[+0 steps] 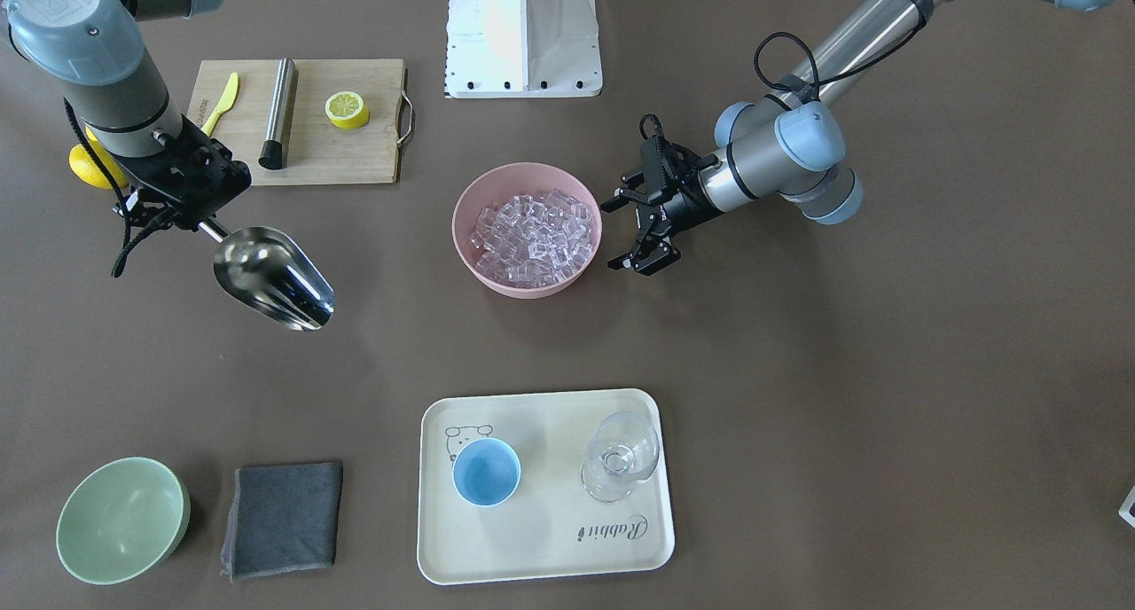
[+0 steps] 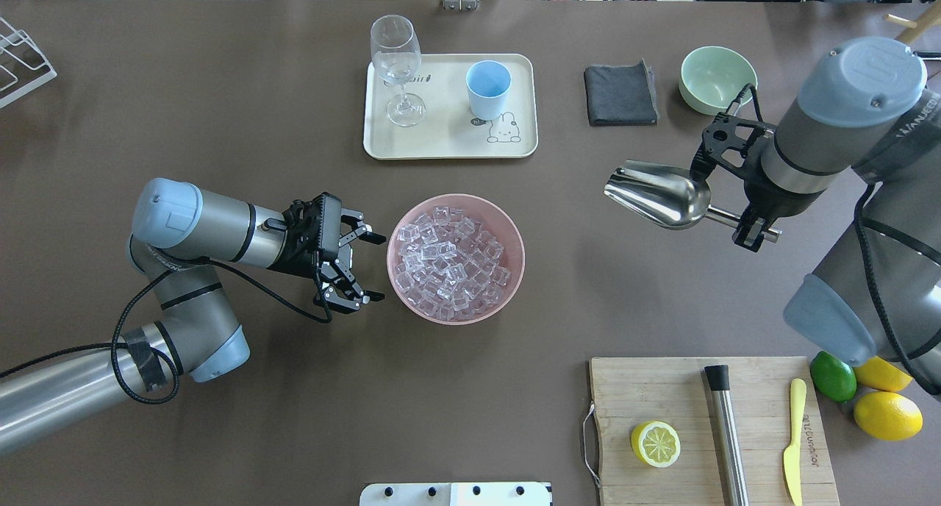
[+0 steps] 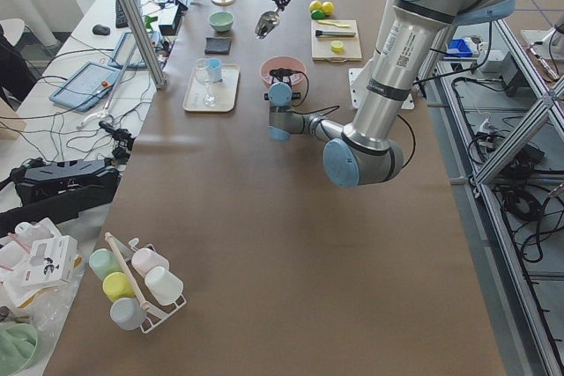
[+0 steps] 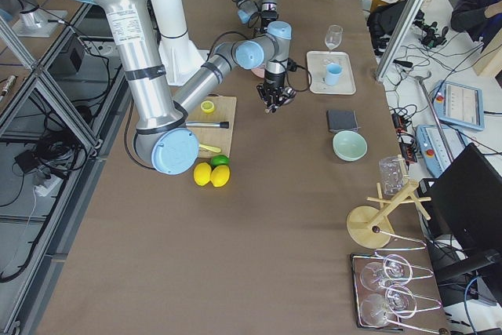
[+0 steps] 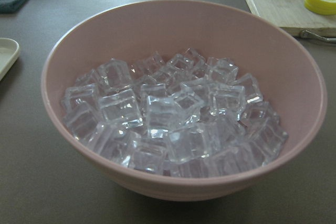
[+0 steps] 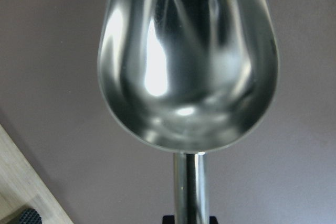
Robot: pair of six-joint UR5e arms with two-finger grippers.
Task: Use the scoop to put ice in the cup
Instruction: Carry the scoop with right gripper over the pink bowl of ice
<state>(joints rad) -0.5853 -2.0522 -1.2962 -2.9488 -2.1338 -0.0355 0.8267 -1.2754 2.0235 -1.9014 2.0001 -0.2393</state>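
On my feed the long counter (image 3: 291,244) wears a plain dark-brown sheet, evenly lit, with a faint pale band crossing it. Along one long edge of the counter runs a light-coloured desk (image 3: 53,125) cluttered with cables. A slanting aluminium post (image 3: 135,15) rises between the two. Beyond the counter's opposite edge I see grey tiled floor (image 3: 538,332).
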